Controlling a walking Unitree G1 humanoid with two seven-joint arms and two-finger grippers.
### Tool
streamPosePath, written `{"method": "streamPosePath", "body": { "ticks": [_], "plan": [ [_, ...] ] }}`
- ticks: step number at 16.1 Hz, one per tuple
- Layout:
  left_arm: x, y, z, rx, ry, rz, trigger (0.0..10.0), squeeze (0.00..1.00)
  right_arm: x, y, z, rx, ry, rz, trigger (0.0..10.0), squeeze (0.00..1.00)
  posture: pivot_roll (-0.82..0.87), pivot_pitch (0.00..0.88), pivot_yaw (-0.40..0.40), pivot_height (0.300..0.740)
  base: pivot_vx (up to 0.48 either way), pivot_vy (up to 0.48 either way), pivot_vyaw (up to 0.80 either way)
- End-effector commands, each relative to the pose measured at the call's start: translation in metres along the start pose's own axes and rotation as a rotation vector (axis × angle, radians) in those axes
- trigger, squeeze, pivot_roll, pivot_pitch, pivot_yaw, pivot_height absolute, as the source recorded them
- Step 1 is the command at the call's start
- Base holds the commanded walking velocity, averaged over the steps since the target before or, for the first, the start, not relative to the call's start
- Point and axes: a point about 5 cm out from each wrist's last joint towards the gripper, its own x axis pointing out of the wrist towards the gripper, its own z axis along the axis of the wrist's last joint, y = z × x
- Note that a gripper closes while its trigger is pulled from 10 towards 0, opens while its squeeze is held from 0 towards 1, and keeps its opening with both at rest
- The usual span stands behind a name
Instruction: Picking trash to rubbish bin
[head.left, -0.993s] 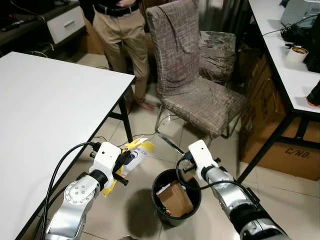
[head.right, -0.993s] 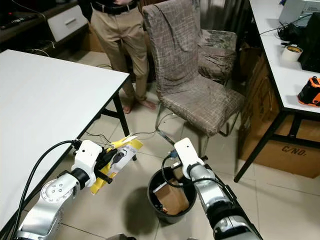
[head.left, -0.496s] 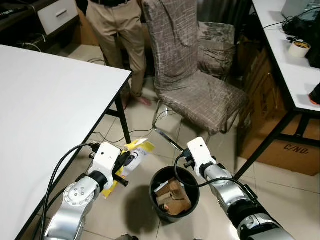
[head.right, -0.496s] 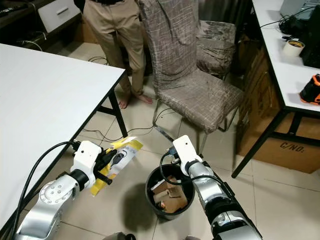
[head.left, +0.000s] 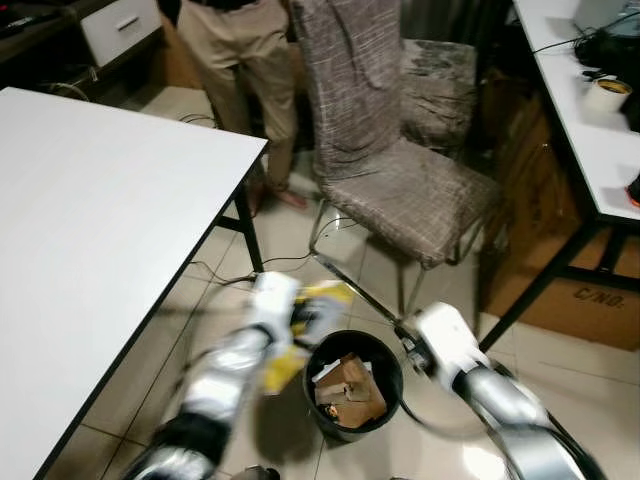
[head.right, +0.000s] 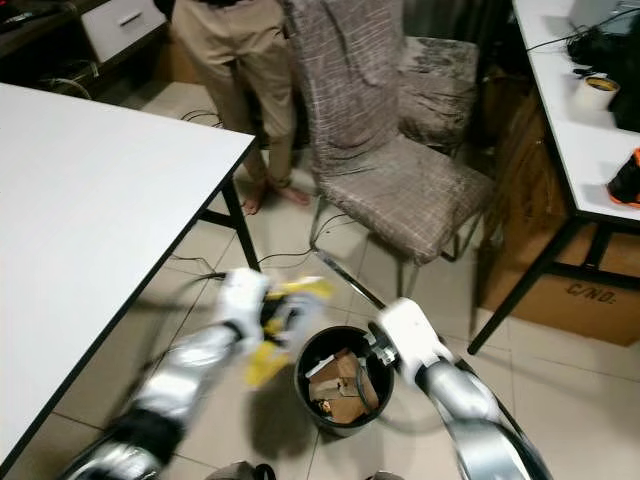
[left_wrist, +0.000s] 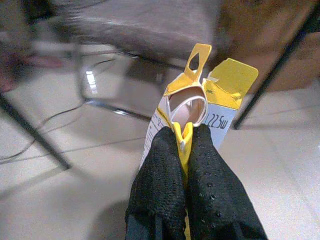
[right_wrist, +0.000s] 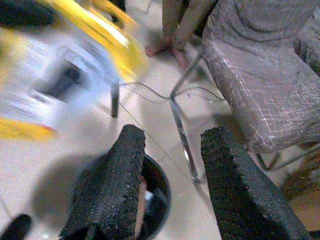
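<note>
The left end effector (left_wrist: 182, 145) is clenched on a yellow and white package (left_wrist: 200, 110), its two black fingers (left_wrist: 162, 185) pinching the side edge near the middle while the open top flaps stick up beyond the tips. Half a second ago this arm held the package out near the leg of the white bench (head.left: 90, 230), well to the left of the black rubbish bin (head.left: 352, 385). Now it has swung toward the bin: in the head views the arm is blurred with motion and the package (head.left: 318, 305) sits just above the bin's left rim, not yet inside.

The bin stands on the tiled floor (head.left: 560, 360) in front of the fabric-covered chair (head.left: 390, 160) and holds brown cardboard scraps (head.left: 348, 385).

The right end effector (right_wrist: 170, 185) is released, its fingers (right_wrist: 112, 190) spread wide with nothing between them. It hovers beside the bin's right rim, and has drawn back a little from where it reached over the opening earlier. In its wrist view the moving package (right_wrist: 55, 80) appears as a yellow and white smear above the bin.

A person's legs in tan trousers (head.left: 240, 60) stand behind the bench corner, beside the chair, as before.
</note>
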Motion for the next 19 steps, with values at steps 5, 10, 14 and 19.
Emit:
{"method": "streamPosePath", "body": {
  "ticks": [5,10,14,19],
  "plan": [
    [0.022,-0.024,0.013,0.024,-0.037,-0.083,10.0,0.00,-0.051,0.021,0.017,0.058,0.004,0.142,10.0,0.00,-0.23,0.119,0.063,0.740,0.000,0.000,0.00],
    [0.029,-0.024,0.038,0.006,-0.144,-0.101,10.0,0.00,-0.061,0.024,0.023,0.015,0.060,0.200,10.0,0.00,-0.22,0.124,0.055,0.740,0.000,0.000,0.00],
    [0.035,-0.038,0.052,-0.042,-0.206,-0.170,10.0,0.09,-0.060,0.024,0.025,0.013,0.074,0.200,10.0,0.00,-0.23,0.123,0.059,0.740,0.000,0.000,0.00],
    [0.037,-0.049,0.058,-0.086,-0.241,-0.239,10.0,1.00,-0.056,0.025,0.025,-0.005,0.087,0.198,10.0,0.00,-0.23,0.120,0.063,0.740,0.000,0.000,0.00]
  ]
}}
